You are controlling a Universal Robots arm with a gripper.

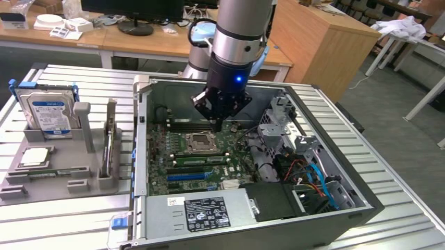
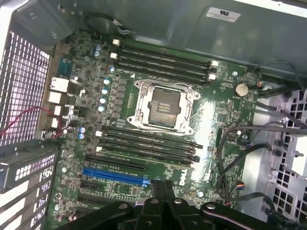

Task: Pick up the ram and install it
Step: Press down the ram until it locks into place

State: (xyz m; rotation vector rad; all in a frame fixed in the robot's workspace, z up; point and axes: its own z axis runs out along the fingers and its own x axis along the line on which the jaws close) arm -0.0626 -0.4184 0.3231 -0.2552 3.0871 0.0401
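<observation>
- My jaws (image 1: 216, 127) (image 2: 163, 184) are pressed fully together and hold nothing.
- Just below them lies the motherboard (image 2: 216, 120) inside the open computer case (image 1: 361, 205), with its processor socket (image 2: 163, 105) bare and a green memory stick in one of the dark memory slots (image 2: 148, 141).
- Well apart, outside the case towards the exterior view's left, the ram (image 1: 107, 148) stands on edge in the grey holder (image 1: 41, 190) on the bench (image 1: 62, 221), beside a hard drive (image 1: 47, 112).

The hand (image 2: 163, 189) is cut off at the wrist view's edge, its knuckles partly out of frame.
</observation>
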